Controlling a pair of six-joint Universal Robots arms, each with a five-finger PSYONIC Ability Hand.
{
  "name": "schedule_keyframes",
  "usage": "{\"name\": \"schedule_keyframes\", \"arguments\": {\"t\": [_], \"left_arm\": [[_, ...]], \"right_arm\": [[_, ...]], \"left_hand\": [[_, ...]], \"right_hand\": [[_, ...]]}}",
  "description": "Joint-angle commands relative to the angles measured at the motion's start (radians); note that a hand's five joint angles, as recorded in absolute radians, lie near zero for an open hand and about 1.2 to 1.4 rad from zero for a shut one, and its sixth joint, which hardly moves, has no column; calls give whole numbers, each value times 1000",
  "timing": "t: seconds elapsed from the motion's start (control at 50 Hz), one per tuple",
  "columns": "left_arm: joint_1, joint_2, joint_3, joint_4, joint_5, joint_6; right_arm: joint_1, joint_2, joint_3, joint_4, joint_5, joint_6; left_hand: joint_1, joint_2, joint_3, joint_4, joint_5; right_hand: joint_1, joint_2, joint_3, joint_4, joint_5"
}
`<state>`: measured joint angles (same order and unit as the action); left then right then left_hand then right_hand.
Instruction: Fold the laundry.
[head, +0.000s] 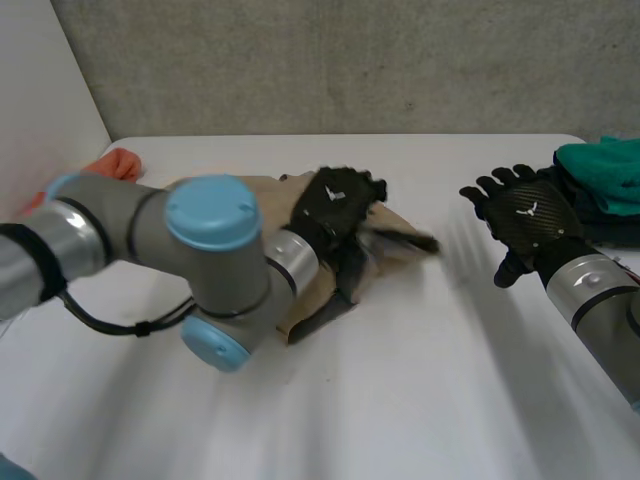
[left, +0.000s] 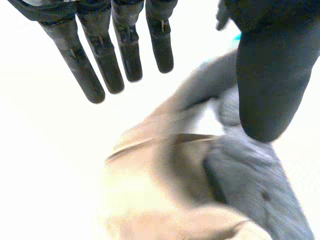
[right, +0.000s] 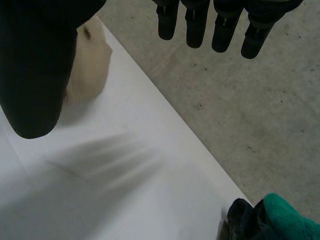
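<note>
Centrally, left hand (head: 335, 200) over tan cloth (head: 312, 300), right hand (head: 525, 215) splayed

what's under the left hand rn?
A crumpled tan cloth with a grey part, on the white table. The left hand is open over it. In the head view the hand and arm cover the cloth's middle.

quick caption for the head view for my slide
Left hand open over the tan garment at mid-table, right hand open beside the teal cloth.
</note>
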<state>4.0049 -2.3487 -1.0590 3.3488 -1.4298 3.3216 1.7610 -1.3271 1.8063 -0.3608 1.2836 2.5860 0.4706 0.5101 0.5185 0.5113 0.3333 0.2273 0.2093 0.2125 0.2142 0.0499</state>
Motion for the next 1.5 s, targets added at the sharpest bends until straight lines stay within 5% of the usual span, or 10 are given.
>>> {"name": "schedule_keyframes", "arguments": {"t": [0.02, 0.28, 0.44, 0.62, 0.78, 0.84, 0.9, 1.22, 1.36, 1.5], "left_arm": [[-3, 149, -36, -72, -23, -2], [305, 384, -176, -80, 25, 3], [514, 125, -75, -80, 178, 148], [622, -136, 132, -71, 249, 361], [628, -314, 307, -26, 281, 368], [623, -342, 338, -15, 282, 368], [609, -340, 333, 6, 279, 368], [451, 271, -209, 143, 144, 349], [393, 497, -514, 143, 146, 314], [255, 534, -679, 155, 143, 248]], "right_arm": [[-9, 0, -10, 14, 0, 46], [35, -3, -91, 224, -10, 200], [135, 86, -130, 215, -1, 212], [236, 239, -232, 111, 112, 209], [299, 388, -315, 10, 172, 198], [302, 422, -335, -9, 175, 197], [299, 447, -361, -20, 178, 190], [137, 267, -518, -69, 194, 118], [89, 417, -781, -69, 152, 128], [66, 652, -999, -89, 33, 195]], "left_hand": [[-210, -249, -258, -250, -247], [-242, -282, -290, -283, -280], [-228, -267, -276, -268, -265], [-222, -261, -270, -263, -259], [-67, -106, -115, -107, -104], [433, 393, 385, 392, 396], [925, 885, 877, 884, 887], [926, 886, 878, 885, 888], [926, 886, 878, 885, 888], [926, 886, 878, 885, 888]], "right_hand": [[-53, -35, -38, -40, -50], [-53, -35, -38, -40, -50], [-53, -35, -38, -40, -50], [-53, -35, -38, -40, -50], [121, 139, 136, 134, 124], [350, 368, 365, 363, 353], [1050, 1068, 1065, 1063, 1053], [1169, 1187, 1184, 1182, 1172], [1169, 1187, 1184, 1182, 1172], [1169, 1187, 1184, 1182, 1172]]}}
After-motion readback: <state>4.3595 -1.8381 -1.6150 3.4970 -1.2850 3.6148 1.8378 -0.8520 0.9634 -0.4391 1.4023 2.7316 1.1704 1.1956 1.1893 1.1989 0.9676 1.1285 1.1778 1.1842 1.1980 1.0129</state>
